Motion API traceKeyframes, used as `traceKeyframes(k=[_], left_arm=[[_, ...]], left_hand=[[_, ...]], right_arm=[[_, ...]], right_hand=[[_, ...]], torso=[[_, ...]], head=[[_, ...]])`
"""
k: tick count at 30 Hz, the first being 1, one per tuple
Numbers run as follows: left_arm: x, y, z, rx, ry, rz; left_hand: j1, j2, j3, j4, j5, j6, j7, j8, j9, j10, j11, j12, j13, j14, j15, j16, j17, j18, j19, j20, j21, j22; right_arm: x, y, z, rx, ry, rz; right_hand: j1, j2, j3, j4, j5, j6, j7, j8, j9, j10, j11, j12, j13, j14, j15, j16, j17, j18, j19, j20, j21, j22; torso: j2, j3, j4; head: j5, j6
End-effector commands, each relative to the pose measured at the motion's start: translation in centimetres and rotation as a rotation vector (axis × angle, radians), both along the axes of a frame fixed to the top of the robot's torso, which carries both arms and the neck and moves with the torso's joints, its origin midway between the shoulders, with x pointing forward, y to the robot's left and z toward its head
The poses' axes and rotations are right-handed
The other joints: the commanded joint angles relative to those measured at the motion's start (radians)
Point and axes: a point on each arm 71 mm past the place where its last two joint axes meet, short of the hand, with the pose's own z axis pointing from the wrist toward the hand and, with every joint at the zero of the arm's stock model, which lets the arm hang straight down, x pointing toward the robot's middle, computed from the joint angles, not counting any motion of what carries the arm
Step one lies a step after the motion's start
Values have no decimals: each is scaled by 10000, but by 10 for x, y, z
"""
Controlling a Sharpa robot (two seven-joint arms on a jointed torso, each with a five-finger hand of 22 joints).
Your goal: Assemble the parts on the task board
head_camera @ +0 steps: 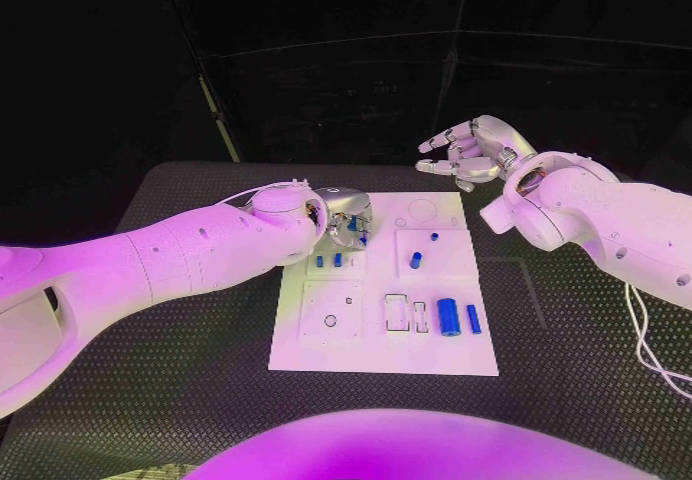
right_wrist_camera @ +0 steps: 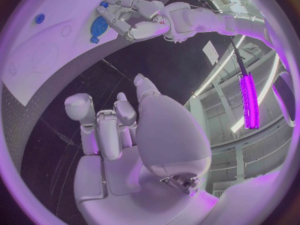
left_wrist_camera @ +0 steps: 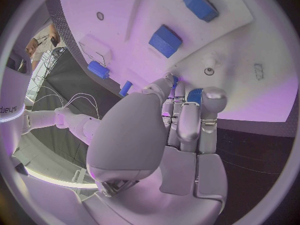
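Note:
The white task board (head_camera: pixel 332 350) lies in the middle of the black table. My left hand (head_camera: pixel 345 214) is low over its far left corner, and its fingertips (left_wrist_camera: pixel 201 99) pinch a small blue part (left_wrist_camera: pixel 194 94) just above the board (left_wrist_camera: pixel 250 75). Other blue parts sit on the board: two short pegs (head_camera: pixel 329 260), two pieces (head_camera: pixel 415 260) near the middle, and a cylinder (head_camera: pixel 449 316) with a thin bar (head_camera: pixel 473 318) beside it. My right hand (head_camera: pixel 469 150) hangs in the air beyond the board's far right corner, fingers apart, holding nothing. My left hand (right_wrist_camera: pixel 134 16) also shows in the right wrist view.
Near the board's front are empty rectangular slots (head_camera: pixel 395 312) and a square plate with a round hole (head_camera: pixel 330 320). Two blue blocks (left_wrist_camera: pixel 165 41) stand in the board ahead of my left hand. A white cable (head_camera: pixel 642 340) trails along the table's right side.

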Motion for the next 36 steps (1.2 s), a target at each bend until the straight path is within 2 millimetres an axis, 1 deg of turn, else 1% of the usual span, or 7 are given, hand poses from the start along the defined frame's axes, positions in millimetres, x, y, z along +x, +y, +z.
traceKeyframes(k=[1,15,21,28,31,33,36], left_arm=[[-1,2,-5,195,151,7],[-4,7,0,-205,-268,-52],[-8,12,12,-700,-542,-31],[-13,28,22,-958,-709,125],[-17,37,22,-1004,-639,262],[-19,43,22,-1023,-603,360],[-21,50,22,-1009,-556,488]], left_hand=[[81,14,115,-26,-48,99,-8,6,-17,103,-11,-86,-22,52,-45,41,6,-206,98,-6,75,48],[12,-48,342,-134,-48,101,62,-156,-107,149,44,-340,-121,67,-19,68,-29,-224,109,-7,129,143],[-125,-142,400,-128,-49,78,105,-254,-159,155,85,-480,-170,49,11,49,-110,-223,93,17,111,156],[-180,-187,418,-123,-49,80,119,-287,-177,163,98,-536,-188,44,22,46,-133,-226,100,26,125,179],[-223,-228,423,-118,-50,98,122,-302,-187,183,102,-572,-198,41,26,45,-147,-225,98,33,121,185],[-230,-233,425,-117,-50,102,122,-304,-188,188,102,-578,-200,39,27,42,-155,-224,96,34,118,184],[-235,-237,427,-117,-50,107,122,-305,-189,194,101,-582,-200,39,27,44,-156,-225,98,34,121,188]], right_arm=[[0,1,2,41,-42,105],[0,1,1,40,-43,116],[0,0,1,37,-45,103],[0,-1,1,28,-42,72],[0,-1,1,26,-42,67],[0,-2,1,24,-43,57],[0,-2,1,22,-42,52]], right_hand=[[-13,95,-38,-17,62,-18,-18,52,-14,-42,1,9,22,486,-67,-54,226,110,-68,25,-51,-14],[-14,101,-37,-15,62,-16,-18,55,-13,-42,0,10,21,489,-67,-51,235,108,-63,25,-48,-6],[-14,101,-37,-15,62,-16,-18,55,-13,-42,0,10,21,489,-67,-51,235,108,-63,25,-48,-6],[-14,101,-37,-15,62,-16,-18,55,-13,-42,0,10,21,489,-67,-51,235,108,-63,25,-48,-6],[-14,101,-37,-15,62,-16,-18,55,-13,-42,0,10,21,489,-67,-51,235,108,-63,25,-48,-6],[-14,101,-37,-15,62,-16,-18,55,-13,-42,0,10,21,489,-67,-51,235,108,-63,25,-48,-6],[-14,101,-37,-15,62,-16,-18,55,-13,-42,0,10,21,489,-67,-51,235,108,-63,25,-48,-6]], torso=[[0,1,3],[-7,-10,6],[2,-3,13],[6,-14,9],[7,-5,8],[-4,-2,24],[-11,-9,25]], head=[[-10,19],[-3,76],[-7,78],[8,83],[9,62],[-15,49],[10,51]])
